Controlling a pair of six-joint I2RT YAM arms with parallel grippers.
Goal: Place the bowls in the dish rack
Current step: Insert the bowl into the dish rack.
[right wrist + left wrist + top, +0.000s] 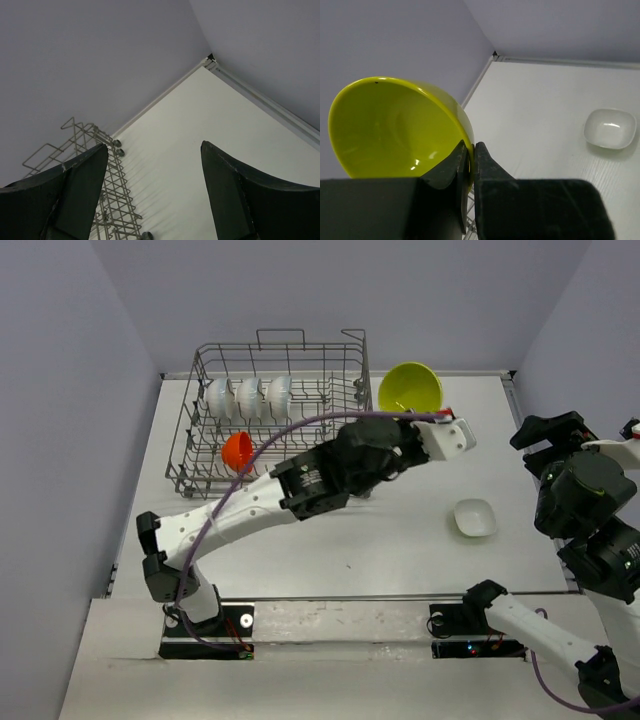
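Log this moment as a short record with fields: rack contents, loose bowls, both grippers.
dish rack: holds three white bowls and an orange bowl
lime bowl: right of the rack, rim pinched by left gripper
small white bowl: on the table, untouched
left gripper: shut on lime bowl
right gripper: open, empty

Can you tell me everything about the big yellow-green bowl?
The round, glossy lime-yellow bowl is empty and smooth, perhaps plastic or glazed, with a tiny dark speck near its rim. The left gripper pinches its rim, one finger inside, one outside, holding it tilted. It is beside the right side of the grey wire dish rack, not in it.
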